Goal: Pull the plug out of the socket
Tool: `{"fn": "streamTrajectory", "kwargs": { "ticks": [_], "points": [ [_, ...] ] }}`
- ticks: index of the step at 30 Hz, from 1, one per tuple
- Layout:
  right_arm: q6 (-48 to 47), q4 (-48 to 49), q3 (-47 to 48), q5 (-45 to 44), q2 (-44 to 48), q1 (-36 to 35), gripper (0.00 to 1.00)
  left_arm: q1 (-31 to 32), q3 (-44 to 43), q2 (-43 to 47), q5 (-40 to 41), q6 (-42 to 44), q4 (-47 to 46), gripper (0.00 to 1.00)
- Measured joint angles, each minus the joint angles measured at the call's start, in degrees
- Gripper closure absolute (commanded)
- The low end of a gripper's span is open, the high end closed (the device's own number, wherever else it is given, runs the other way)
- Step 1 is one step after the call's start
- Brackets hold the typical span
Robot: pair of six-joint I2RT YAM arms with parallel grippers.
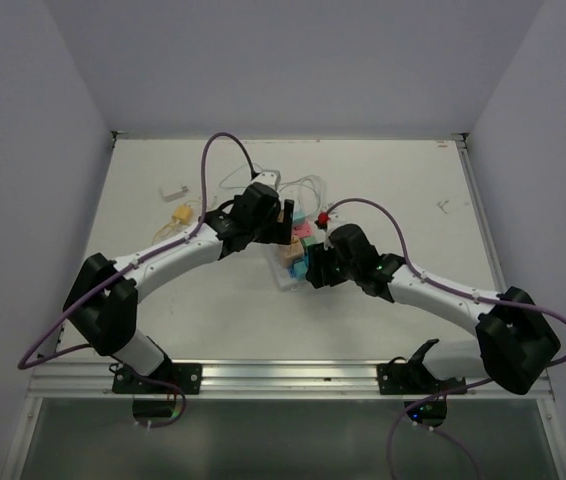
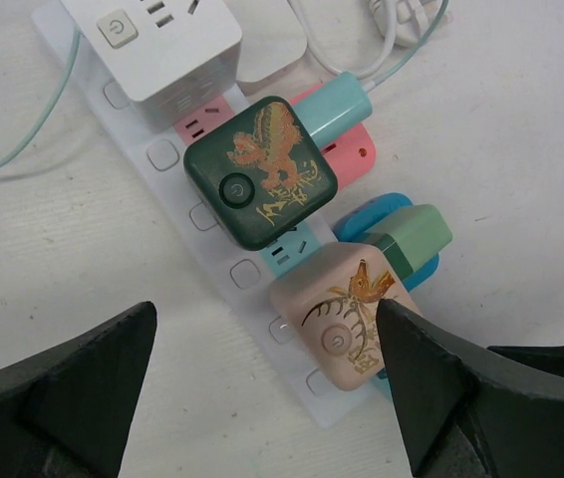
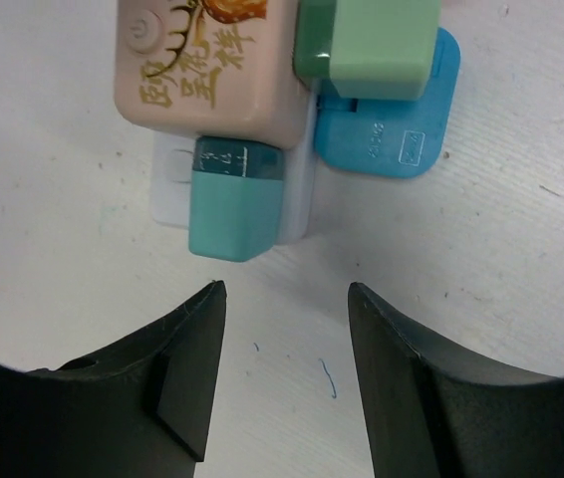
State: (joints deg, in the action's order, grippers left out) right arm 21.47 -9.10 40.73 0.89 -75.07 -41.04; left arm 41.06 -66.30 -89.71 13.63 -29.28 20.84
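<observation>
Socket: the socket (image 2: pixel 217 249), a long white strip, is lying flat on the desk (image 1: pixel 393 190) about midway across, between the two wrists, its pastel outlets crowded with adapters
Plug: the teal plug (image 3: pixel 234 199) is sitting in the outlet at the strip's very end, pressed just beside the beige cube (image 3: pixel 207 70)
Left arm: the left pincer (image 2: pixel 267 324) is hanging over the strip with its jaws standing wide apart, gripping nothing; the strip's end stretch and the beige cube are showing in the gap, and one finger (image 2: pixel 451 398) is overlapping the cube's corner in its wrist view, so contact there cannot be told
Right arm: the right pincer (image 3: pixel 287 299) is hovering over bare desk just short of the strip's end, jaws moderately parted, nothing between them and nothing clamped; the teal plug is sitting just ahead of the gap, slightly toward the left-hand finger (image 3: pixel 167 378) in that view, touching neither finger
Other adapters: a white cube (image 2: pixel 152 40) is occupying the far end, a dark green cube (image 2: pixel 259 171) bearing a gold dragon is sitting next along, then the beige one with a bird drawing
Side pieces: a green block (image 3: pixel 377 40) is resting on a blue adapter (image 3: pixel 387 129) beside the beige cube; a pink adapter (image 2: pixel 357 159) with an aqua cable head (image 2: pixel 340 103) is lying beside the dark green cube
Cords: thin white cords (image 2: pixel 382 40) are trailing off past the far end
</observation>
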Motion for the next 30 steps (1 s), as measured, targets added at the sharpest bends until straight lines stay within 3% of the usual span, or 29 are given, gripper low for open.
{"fn": "streamTrajectory", "kwargs": {
  "ticks": [12, 16, 19, 22, 23, 26, 30],
  "points": [
    [2.6, 11.1, -0.6, -6.8, -4.9, -6.6, 0.46, 0.0, 3.3, -3.2, -3.5, -4.9, -2.3, 0.09],
    [3.4, 12.3, -0.6, -8.2, -7.2, -7.5, 0.51, 0.0, 4.5, -3.2, -4.7, -6.7, -4.6, 0.12],
    [3.8, 13.0, -0.6, -9.7, -8.2, -7.7, 0.58, 0.0, 5.6, -3.2, -5.3, -7.9, -6.6, 0.14],
    [4.0, 13.7, -0.6, -10.9, -8.8, -7.7, 0.74, 0.0, 6.3, -3.2, -5.6, -9.3, -8.1, 0.16],
    [4.0, 13.9, -0.6, -11.3, -8.8, -7.7, 0.84, 0.0, 6.4, -3.3, -5.6, -9.5, -8.5, 0.16],
    [4.0, 14.0, -0.6, -12.0, -8.8, -7.8, 0.97, 0.0, 7.1, -3.4, -5.6, -10.8, -10.1, 0.18],
    [4.3, 13.9, -0.6, -12.4, -8.8, -8.1, 1.00, 0.0, 8.2, -3.5, -5.7, -12.8, -12.0, 0.21]
  ]
}}
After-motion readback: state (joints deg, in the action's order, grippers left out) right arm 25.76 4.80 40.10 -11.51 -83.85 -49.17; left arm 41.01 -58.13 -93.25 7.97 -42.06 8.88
